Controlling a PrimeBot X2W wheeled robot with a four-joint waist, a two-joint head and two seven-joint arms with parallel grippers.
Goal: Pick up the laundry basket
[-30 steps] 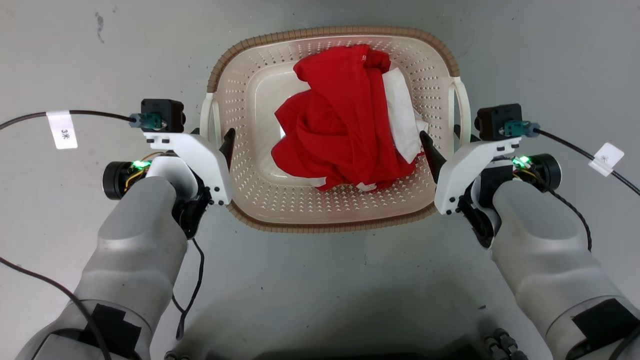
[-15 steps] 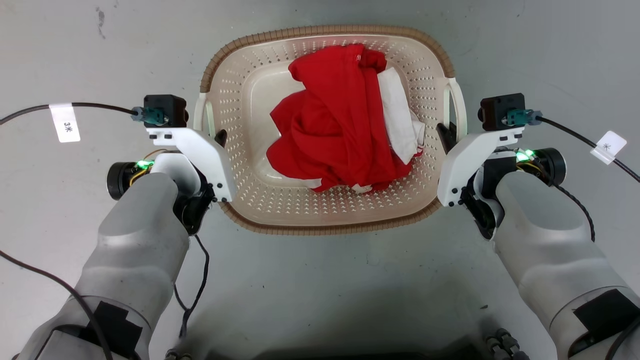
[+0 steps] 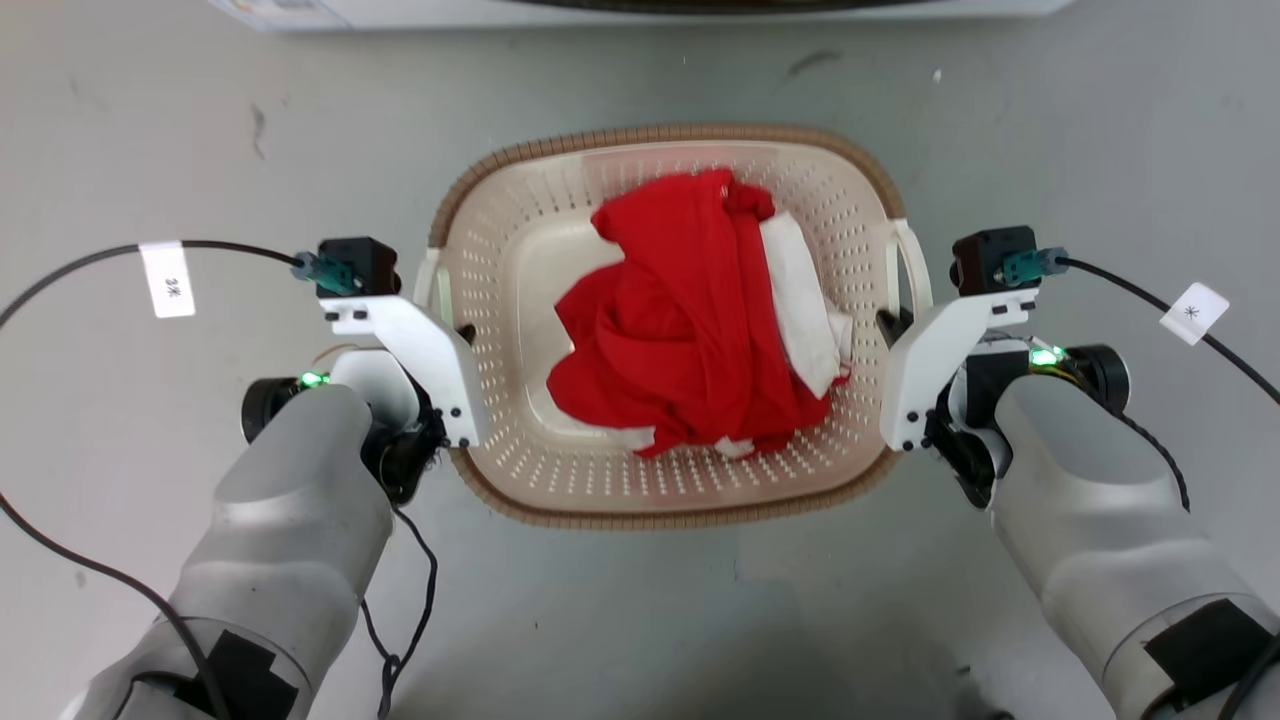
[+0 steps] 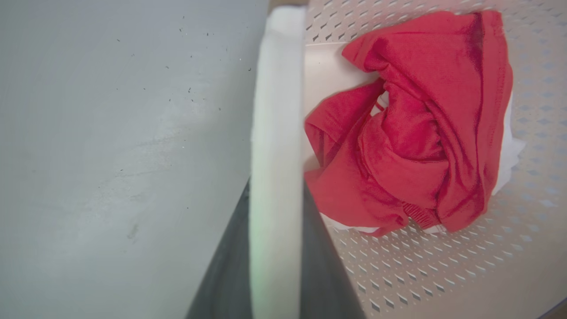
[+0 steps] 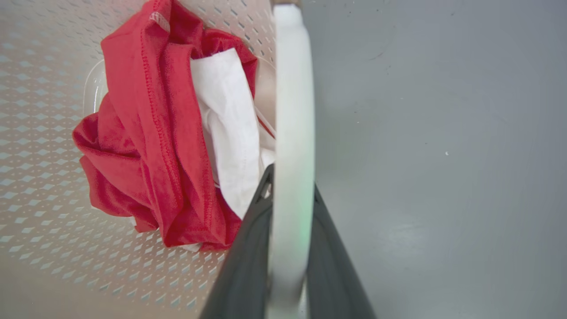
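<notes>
Left wrist view: left gripper (image 4: 275, 190) clamps laundry basket (image 4: 421, 274) handle (image 4: 275, 110); right gripper (image 5: 292, 181) likewise.

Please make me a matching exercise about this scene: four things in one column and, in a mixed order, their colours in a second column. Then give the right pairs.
Things:
1. rim of the laundry basket
2. left handle
3. big garment
4. floor

Colours:
a. red
b. grey
c. brown
d. white

Pairs: 1-c, 2-d, 3-a, 4-b
</notes>
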